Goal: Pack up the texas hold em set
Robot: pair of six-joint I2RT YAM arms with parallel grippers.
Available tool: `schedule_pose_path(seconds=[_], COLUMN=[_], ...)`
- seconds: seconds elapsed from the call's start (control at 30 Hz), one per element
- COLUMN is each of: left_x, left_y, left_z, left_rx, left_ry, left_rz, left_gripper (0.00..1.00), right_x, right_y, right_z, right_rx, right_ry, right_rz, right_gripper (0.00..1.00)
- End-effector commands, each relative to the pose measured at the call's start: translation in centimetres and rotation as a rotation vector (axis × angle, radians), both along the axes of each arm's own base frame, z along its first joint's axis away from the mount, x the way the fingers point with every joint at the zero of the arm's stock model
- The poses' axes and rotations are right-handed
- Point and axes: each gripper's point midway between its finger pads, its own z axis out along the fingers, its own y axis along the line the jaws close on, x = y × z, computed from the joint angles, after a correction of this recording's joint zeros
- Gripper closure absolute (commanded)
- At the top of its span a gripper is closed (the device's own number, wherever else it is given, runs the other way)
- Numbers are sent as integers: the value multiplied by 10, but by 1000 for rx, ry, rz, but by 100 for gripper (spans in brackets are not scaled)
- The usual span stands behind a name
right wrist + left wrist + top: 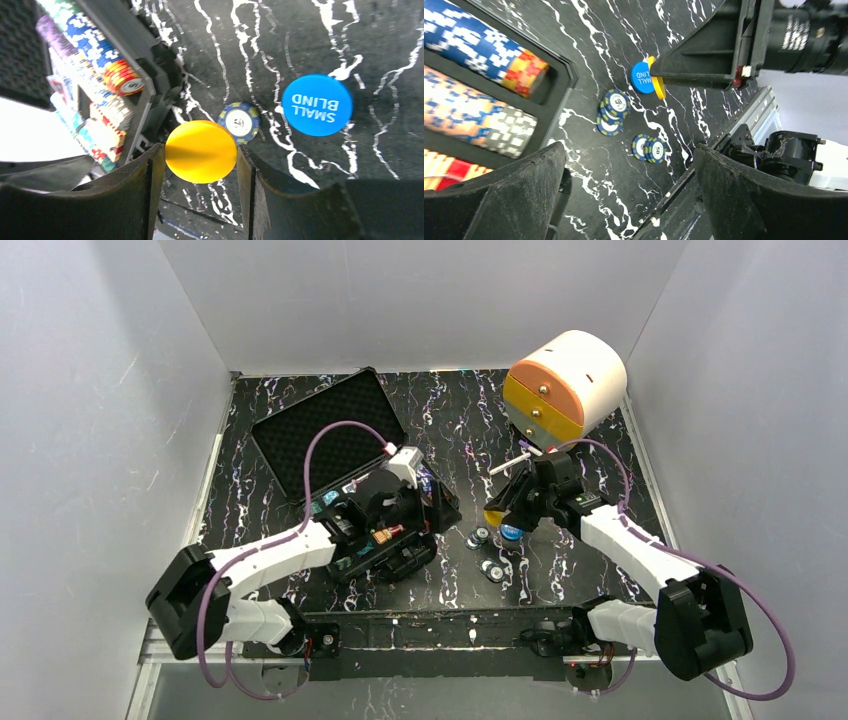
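The black case (330, 435) lies open at the left, its foam lid tipped back. Rows of multicoloured chips (484, 55) fill its base, and they also show in the right wrist view as chip rows (107, 75). My left gripper (420, 510) hovers over the case's right edge, open and holding nothing (629, 165). My right gripper (200, 155) is shut on a yellow round button (200, 151), pinched by its edges well above the table. A blue "SMALL BLIND" button (317, 105) lies flat beside it. Loose blue-and-yellow chips (611, 107) sit between the case and the buttons.
A cream-and-orange round drawer box (565, 385) stands at the back right, behind my right arm. Two more overlapping chips (650, 149) lie nearer the table's front rail (430, 625). White walls close in on both sides.
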Motion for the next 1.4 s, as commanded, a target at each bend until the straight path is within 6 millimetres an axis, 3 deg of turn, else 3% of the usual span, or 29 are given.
schedule_pose_path(seconds=[0.0,0.27,0.4,0.7,0.8,0.93,1.17,1.37], left_x=[-15,-37,-25,-5,1,6,4,9], left_y=[-28,-67,-74,-84,-85,-88,-94,-94], left_z=[-11,-18,-19,-6,-8,-8,-4,-8], left_rx=[-63,-183,-195,-248,-243,-255,-248,-205], left_ry=[24,90,85,40,29,36,-5,-32], left_rz=[-13,-43,30,132,168,214,274,302], left_gripper=[5,16,21,19,29,52,59,73], right_x=[0,-6,-8,-14,-16,-17,-18,-19], right_y=[19,26,28,27,28,27,24,25], right_z=[26,34,37,32,32,30,27,30], right_rx=[134,187,193,180,183,178,167,176], right_ry=[-45,-50,-54,-26,-19,-12,-9,-8], right_rz=[46,85,109,127,131,131,113,119], right_gripper=[47,45,45,44,43,43,43,43])
